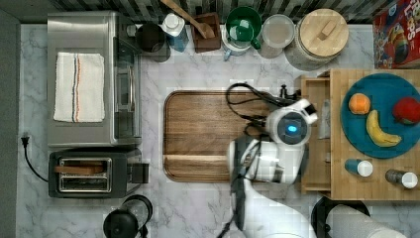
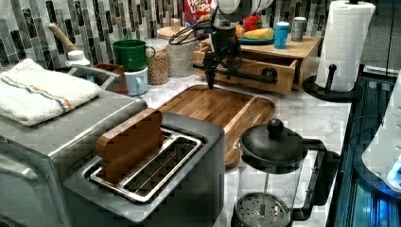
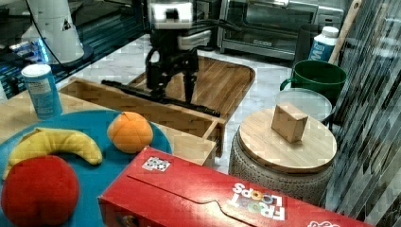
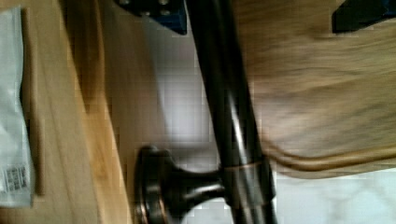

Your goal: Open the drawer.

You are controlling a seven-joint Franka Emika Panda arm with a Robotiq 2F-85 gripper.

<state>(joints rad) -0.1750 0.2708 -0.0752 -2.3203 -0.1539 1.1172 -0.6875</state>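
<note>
Already the drawer (image 1: 315, 133) stands partly pulled out of the butcher-block cabinet (image 1: 346, 191), which sits at the top view's right with a blue plate (image 1: 384, 87) of fruit on top. Its open front reaches toward the dark wooden tray (image 1: 198, 134) lying on the marble counter (image 1: 148, 208). The long black bar handle (image 3: 156, 97) runs across the drawer front, and in the right view the gripper (image 3: 172, 92) hangs straight down over it with one finger on each side of the bar. The fingers look spread a little wider than the bar rather than pinched on it; the wrist view shows the bar (image 4: 224, 112) passing between two dark fingertips with a gap to either side, so I judge the jaws slack and holding nothing.

A white packet (image 4: 14, 112) lies inside the drawer, set back from the front panel.

Risks from here, as I judge them:
- With the fingers loose around the bar, a pull that drifts upward could let the handle slip out from between them.
- A pull not square to the drawer front could skew the drawer in the cabinet and bind it.
- Pulled much farther, the drawer front would ride over the tray's rim, and the low fingertips could strike the tray.
</note>
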